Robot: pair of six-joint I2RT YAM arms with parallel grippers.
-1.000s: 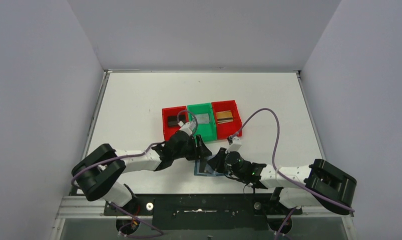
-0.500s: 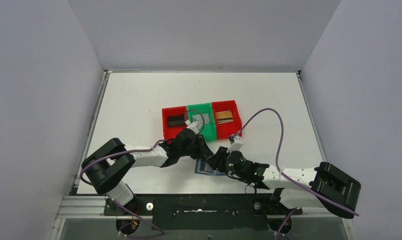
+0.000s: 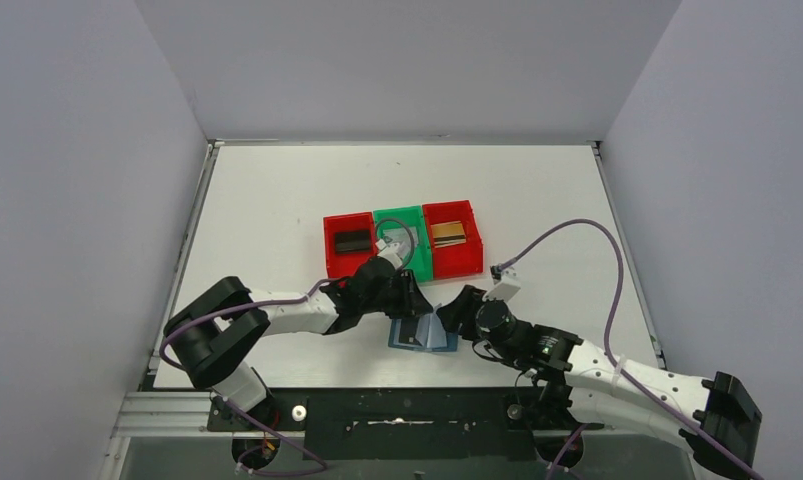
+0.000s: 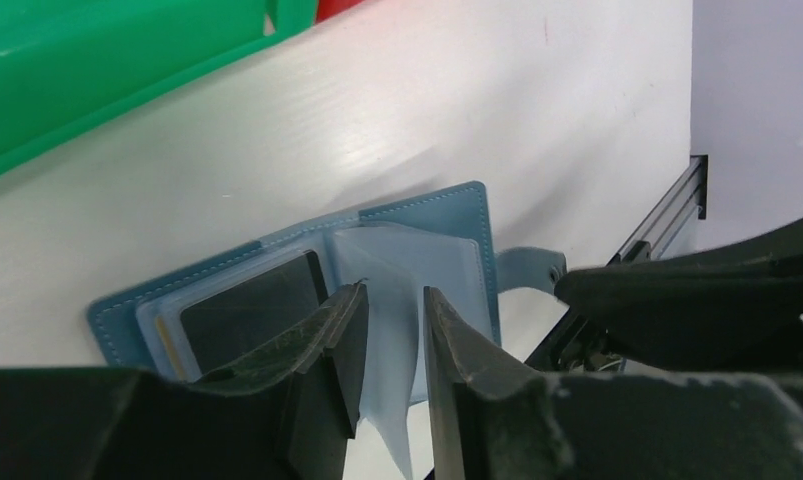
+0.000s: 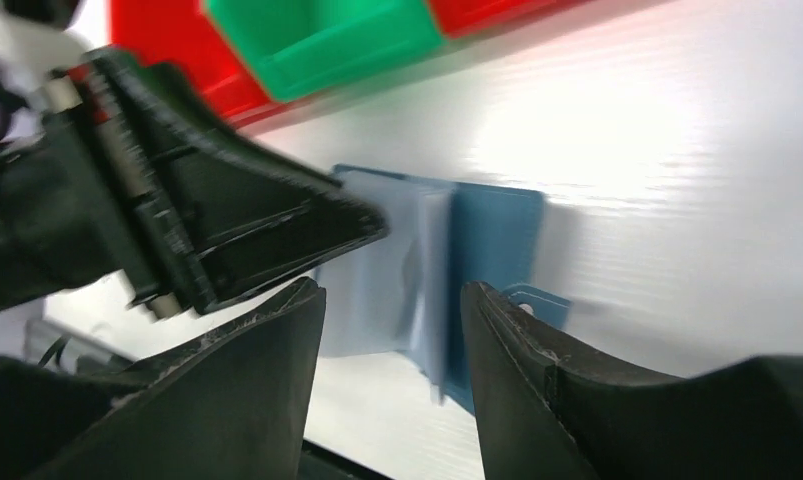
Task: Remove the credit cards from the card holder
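The teal-blue card holder [image 3: 424, 334] lies open on the table near the front edge, with light blue pocket pages showing. A black credit card [image 4: 245, 310] sits in its left pocket. My left gripper [image 4: 390, 303] is over the holder [image 4: 432, 210], its jaws narrowly apart with an upright pocket page [image 4: 397, 330] between them. My right gripper [image 5: 394, 292] is open and empty above the right half of the holder [image 5: 492, 235]. The snap tab [image 5: 537, 298] sticks out on the right.
Three bins stand in a row behind the holder. The left red bin [image 3: 333, 250] holds a black card [image 3: 352, 241], the green bin [image 3: 417, 262] a silver-grey card [image 3: 407, 237], and the right red bin [image 3: 469, 258] a gold-brown card [image 3: 449, 232]. The table's front rail is close in front of the holder.
My right arm has drawn back to the right, but is still over the holder. The holder's light blue pages now show more, with one standing up. My left gripper has barely moved.
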